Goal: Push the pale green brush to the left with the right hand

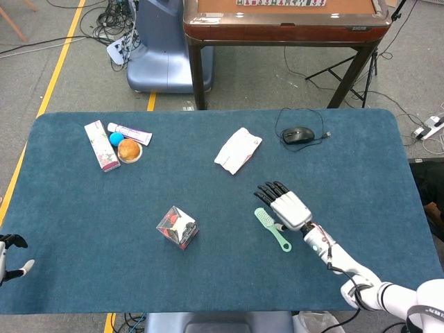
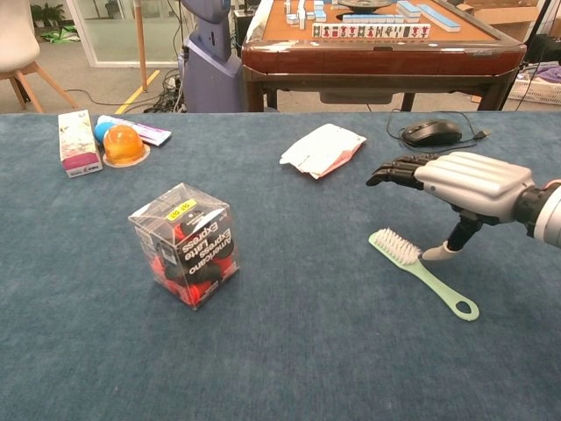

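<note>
Left hand [image 1: 10,257]: at the lower left edge of the head view, only partly in frame, low by the table's near corner; fingers look loosely apart and nothing is in them.
Pink carton [image 1: 101,145]: upper left of the blue table [image 1: 83,208], with a tube [image 1: 129,132], a blue ball [image 1: 116,138] and an orange cup [image 1: 129,150] just beside it.
Clear box [image 2: 186,243]: left of centre, holding red and black things.
White packet [image 1: 237,150]: upper middle of the table.
Brush [image 2: 422,271]: pale green, right of centre, lying flat, bristle head toward the upper left, ring-ended handle toward the lower right.
Right hand [image 2: 465,186]: directly right of the brush, fingers stretched out flat and holding nothing; the thumb tip reaches down to the brush handle.
Mouse [image 1: 298,134]: upper right, cable looped around it.
</note>
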### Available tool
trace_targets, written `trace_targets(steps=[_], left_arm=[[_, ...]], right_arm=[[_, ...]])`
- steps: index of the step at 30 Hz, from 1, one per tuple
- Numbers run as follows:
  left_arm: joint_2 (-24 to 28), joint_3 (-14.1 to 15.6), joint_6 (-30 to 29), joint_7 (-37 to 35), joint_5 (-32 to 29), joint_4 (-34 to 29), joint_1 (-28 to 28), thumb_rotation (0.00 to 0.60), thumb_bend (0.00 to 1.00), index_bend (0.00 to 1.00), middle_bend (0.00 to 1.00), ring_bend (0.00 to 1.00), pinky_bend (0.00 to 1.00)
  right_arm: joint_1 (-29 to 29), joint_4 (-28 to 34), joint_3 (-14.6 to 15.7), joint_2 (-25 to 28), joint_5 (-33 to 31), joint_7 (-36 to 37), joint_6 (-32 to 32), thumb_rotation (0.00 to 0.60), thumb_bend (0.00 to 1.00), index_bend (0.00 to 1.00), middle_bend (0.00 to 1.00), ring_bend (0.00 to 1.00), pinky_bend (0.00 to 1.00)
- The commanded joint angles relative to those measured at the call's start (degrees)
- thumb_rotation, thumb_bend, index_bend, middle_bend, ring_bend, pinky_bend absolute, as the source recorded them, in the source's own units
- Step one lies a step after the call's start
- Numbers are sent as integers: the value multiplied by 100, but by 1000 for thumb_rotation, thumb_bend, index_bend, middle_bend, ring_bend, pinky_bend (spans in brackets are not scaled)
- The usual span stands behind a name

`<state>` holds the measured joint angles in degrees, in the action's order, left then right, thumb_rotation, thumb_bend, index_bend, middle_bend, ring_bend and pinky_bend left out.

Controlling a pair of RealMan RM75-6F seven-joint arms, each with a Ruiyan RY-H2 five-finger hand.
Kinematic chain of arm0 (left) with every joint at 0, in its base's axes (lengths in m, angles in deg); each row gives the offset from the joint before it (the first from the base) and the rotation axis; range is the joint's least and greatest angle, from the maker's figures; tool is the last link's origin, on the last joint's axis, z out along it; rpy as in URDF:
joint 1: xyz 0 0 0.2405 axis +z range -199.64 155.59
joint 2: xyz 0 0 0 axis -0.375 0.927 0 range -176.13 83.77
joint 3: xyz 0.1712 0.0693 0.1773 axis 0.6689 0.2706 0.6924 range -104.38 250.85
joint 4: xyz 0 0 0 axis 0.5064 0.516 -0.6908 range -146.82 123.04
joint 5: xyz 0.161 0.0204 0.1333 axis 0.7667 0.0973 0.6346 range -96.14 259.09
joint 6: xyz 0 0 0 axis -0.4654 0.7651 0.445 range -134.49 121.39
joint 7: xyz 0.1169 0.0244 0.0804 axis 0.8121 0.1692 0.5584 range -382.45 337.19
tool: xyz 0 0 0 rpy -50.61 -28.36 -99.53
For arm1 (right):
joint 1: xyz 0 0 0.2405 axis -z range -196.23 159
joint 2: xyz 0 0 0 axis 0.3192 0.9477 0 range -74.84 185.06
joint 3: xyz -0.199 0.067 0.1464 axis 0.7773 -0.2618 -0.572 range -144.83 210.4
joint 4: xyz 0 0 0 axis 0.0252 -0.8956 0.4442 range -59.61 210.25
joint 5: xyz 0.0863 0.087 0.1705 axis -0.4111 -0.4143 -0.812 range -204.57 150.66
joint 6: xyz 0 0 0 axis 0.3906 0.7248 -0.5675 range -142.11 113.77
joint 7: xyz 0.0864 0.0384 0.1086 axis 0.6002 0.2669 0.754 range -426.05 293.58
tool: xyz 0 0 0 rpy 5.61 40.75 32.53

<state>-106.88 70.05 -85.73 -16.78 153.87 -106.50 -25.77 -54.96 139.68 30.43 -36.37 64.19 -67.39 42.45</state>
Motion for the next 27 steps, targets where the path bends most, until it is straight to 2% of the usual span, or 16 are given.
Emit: trace_targets(steps=[1, 27], left_arm=[[0, 2, 8, 3, 2, 4, 0, 600, 171, 499, 456, 312, 374], [103, -97, 15, -76, -222, 38, 57, 600, 170, 516, 457, 312, 415]], right_arm=[[-24, -31, 5, -44, -29, -42, -26, 600, 0, 117, 59, 0, 107], [-487, -340, -132, -390, -453, -246, -631, 600, 0, 117, 59, 0, 107]])
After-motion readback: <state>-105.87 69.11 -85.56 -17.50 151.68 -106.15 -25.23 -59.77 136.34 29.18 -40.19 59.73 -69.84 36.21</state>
